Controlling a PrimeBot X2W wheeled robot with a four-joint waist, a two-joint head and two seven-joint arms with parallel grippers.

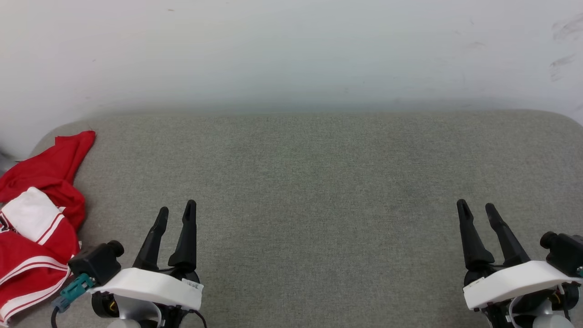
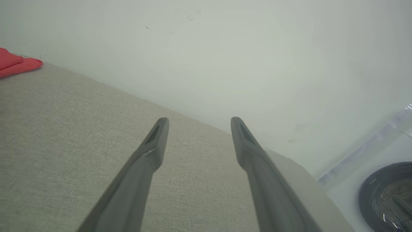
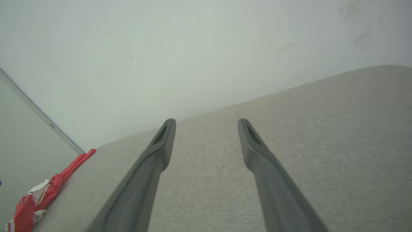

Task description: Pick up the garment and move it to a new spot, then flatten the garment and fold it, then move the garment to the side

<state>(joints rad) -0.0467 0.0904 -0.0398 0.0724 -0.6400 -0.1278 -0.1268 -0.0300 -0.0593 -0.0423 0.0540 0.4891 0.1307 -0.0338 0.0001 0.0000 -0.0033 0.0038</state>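
The garment lies crumpled at the left end of the grey cushioned surface, red with a white sleeve and red-white striped trim, partly cut off by the head view's left edge. A red corner of the garment shows at the far left of the left wrist view, and the garment appears as a thin heap at the lower left of the right wrist view. My left gripper stands open just right of it, apart from the cloth. My right gripper stands open far to the right, with nothing between its fingers.
The grey fabric surface runs wide between the two grippers and meets a pale wall at the back. A dark round object on the floor shows past the surface's right end in the left wrist view.
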